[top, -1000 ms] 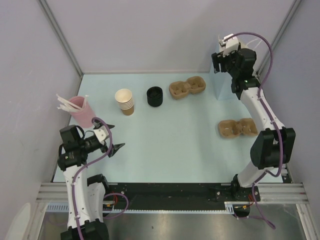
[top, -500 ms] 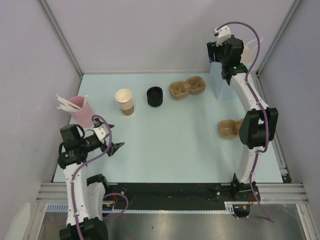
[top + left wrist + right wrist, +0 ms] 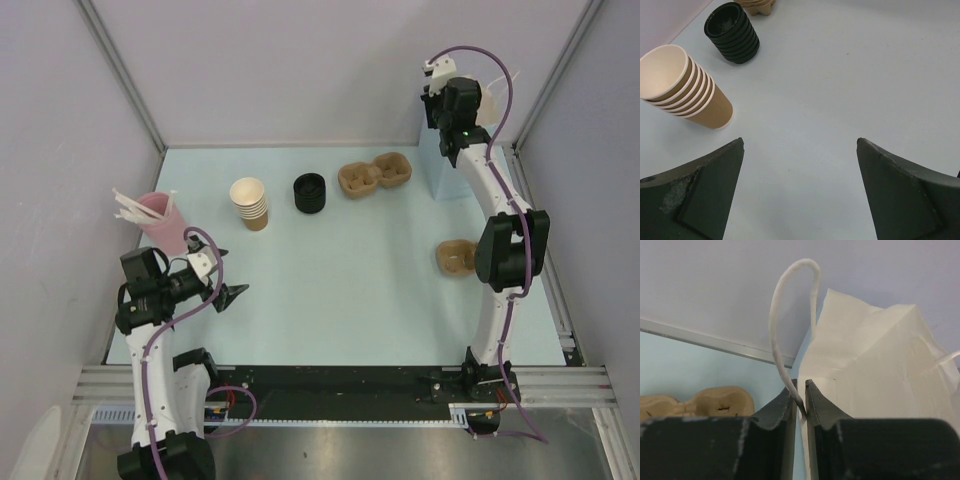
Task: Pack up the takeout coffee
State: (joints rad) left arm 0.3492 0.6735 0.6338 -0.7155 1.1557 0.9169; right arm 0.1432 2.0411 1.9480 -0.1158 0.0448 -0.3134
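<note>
Right pincer [image 3: 801, 390] is clamping the thin bag handle [image 3: 776, 330]; left pincer [image 3: 800, 144] is gaping, idle. Risk: cord slipping, bag [image 3: 875, 375] tipping. No lone coffee cup is showing, only the nested cup stack [image 3: 687, 92] on the worktop [image 3: 840, 75].

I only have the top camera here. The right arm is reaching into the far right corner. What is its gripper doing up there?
Observer: In the right wrist view, the right gripper is shut on the white paper bag, at the rim where the cord handle comes down between the fingers.
Operator: Okay. And that black thing next to the cups, what is it?
Observer: The left wrist view shows it from the side. It is a stack of black lids, nested, standing apart from the stack of cups.
</note>
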